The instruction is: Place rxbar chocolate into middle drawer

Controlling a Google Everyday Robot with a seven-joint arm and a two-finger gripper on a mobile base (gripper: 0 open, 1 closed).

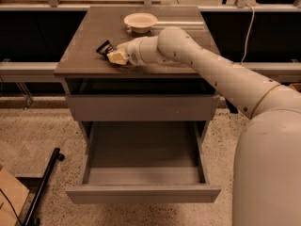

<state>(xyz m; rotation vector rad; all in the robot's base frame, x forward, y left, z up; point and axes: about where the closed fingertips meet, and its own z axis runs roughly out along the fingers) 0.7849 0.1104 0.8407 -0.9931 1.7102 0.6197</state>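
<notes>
The rxbar chocolate [104, 47] is a small black bar lying on the left part of the brown cabinet top [84, 41]. My gripper [117, 57] is low over the top, just right of and in front of the bar, its cream tip at the bar's near edge. The arm reaches in from the right. The middle drawer [143, 175] is pulled out below, its long flat tray showing nothing inside. The gripper holds the bar.
A cream-white bowl [140, 21] stands at the back of the cabinet top. A shut drawer with a taller plain front [141, 108] sits above the open one. A black pole [43, 186] lies on the speckled floor at the left. The robot's white body [268, 173] fills the lower right.
</notes>
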